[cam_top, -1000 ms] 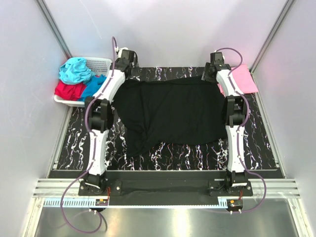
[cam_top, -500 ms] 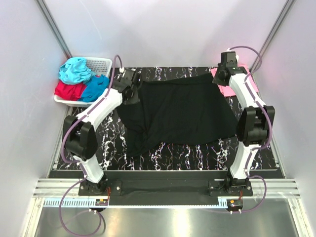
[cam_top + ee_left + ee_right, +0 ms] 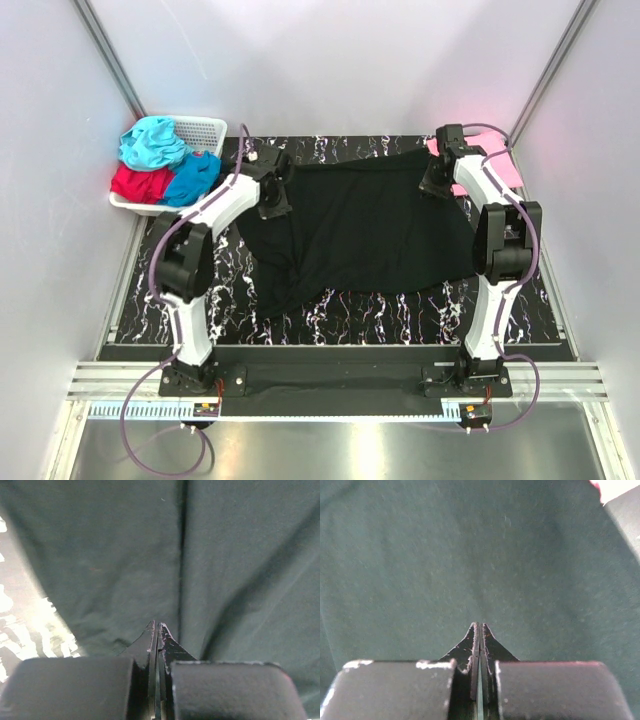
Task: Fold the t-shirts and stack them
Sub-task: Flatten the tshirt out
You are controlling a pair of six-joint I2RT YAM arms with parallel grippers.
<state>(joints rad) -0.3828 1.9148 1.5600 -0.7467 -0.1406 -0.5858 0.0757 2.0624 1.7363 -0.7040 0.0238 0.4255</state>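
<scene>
**Both grippers shut over the black t-shirt**

Left gripper (image 3: 158,628): pinched all the way shut, fingertips pressed flat together, right over dark cloth with one long crease. No cloth is caught between the tips.

Right gripper (image 3: 480,627): just the same, tips squeezed together over smooth dark cloth, with a tiny bit of pink at the top right edge.

Seen from above, one at the far left corner and one at the far right corner of the black t-shirt (image 3: 370,230).

Shirt spread wide in the middle of the black marbled table (image 3: 340,312), bunched up at its near left corner.

Pink t-shirt (image 3: 508,168) lying flat at the far right, partly hidden behind the right arm.

Teal t-shirt (image 3: 150,145), red t-shirt (image 3: 138,185) and blue t-shirt (image 3: 195,178) piled in the white basket (image 3: 205,128) at the far left.
</scene>
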